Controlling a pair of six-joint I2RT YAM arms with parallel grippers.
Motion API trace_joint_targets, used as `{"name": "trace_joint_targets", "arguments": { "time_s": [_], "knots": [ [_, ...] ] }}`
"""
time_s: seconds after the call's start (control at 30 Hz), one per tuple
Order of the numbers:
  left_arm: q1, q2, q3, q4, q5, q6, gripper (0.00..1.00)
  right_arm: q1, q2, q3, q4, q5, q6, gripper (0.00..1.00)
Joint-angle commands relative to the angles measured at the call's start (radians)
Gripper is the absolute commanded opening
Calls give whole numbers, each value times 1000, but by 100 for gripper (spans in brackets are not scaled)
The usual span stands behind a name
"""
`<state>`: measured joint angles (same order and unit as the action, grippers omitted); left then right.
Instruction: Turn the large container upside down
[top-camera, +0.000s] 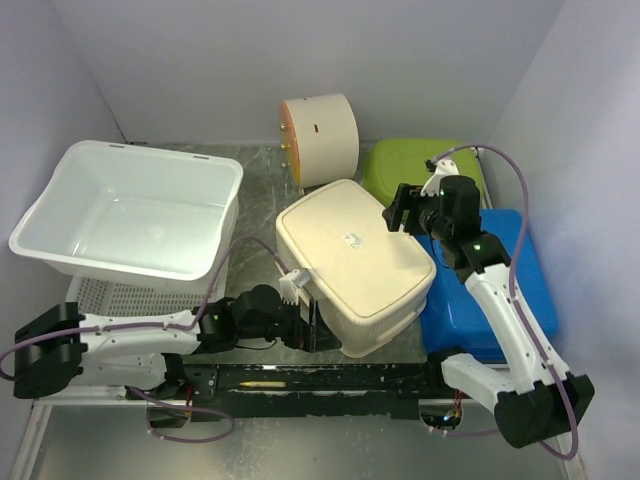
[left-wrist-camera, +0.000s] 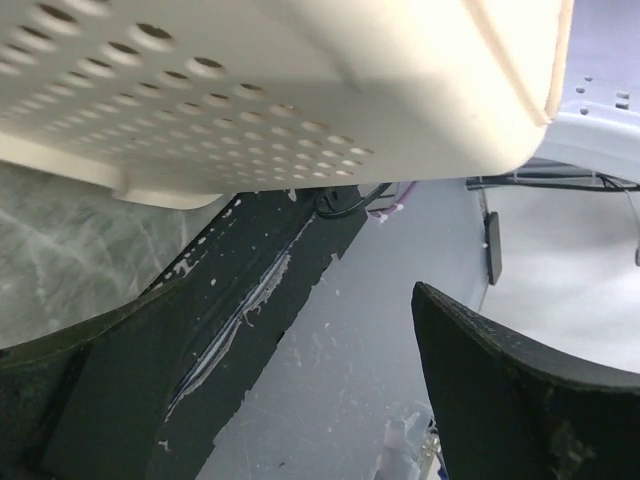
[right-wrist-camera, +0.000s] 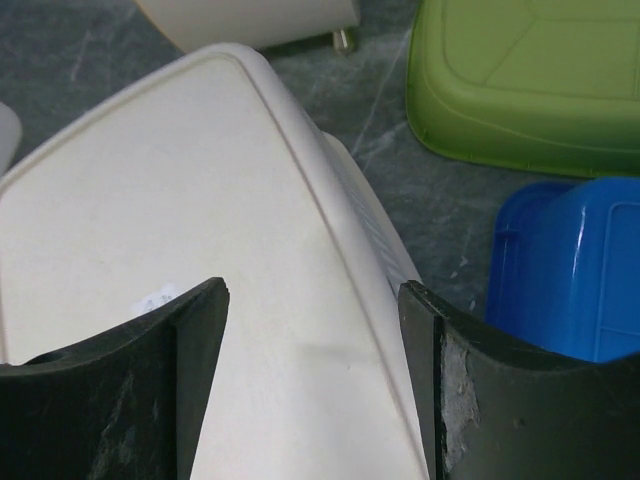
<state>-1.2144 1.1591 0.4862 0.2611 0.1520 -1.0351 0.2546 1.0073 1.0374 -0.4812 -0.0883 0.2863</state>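
Apparently light, stiff, slick plastic: cream perforated container (top-camera: 350, 255), bottom-up at frame centre. Handles best by the rim lip. Right pincer (right-wrist-camera: 312, 290) parted above base, empty; left pincer (top-camera: 306, 318) wide open by rim, empty.

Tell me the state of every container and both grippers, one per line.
cream container: upside down
white tub: upright, empty
green container: upside down
blue container: upside down
round cream bin: on its side
left gripper: open, holding nothing
right gripper: open, holding nothing
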Motion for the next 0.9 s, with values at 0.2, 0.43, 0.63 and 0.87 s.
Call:
{"name": "trace_joint_targets", "arguments": {
  "time_s": [0.2,0.43,0.63,0.87],
  "knots": [
    [-15,-178,118,-290,-479,-59,99,-1,113,-1,-36,-139,41,69],
    [77,-97,145,-91,-419,-1,99,-4,45,-102,-48,-225,126,68],
    [120,-70,158,-40,-339,22,99,-4,-51,-124,-109,-301,182,65],
    [149,-24,257,-113,-317,103,99,-4,-117,-126,-174,-356,221,62]
  ]
}}
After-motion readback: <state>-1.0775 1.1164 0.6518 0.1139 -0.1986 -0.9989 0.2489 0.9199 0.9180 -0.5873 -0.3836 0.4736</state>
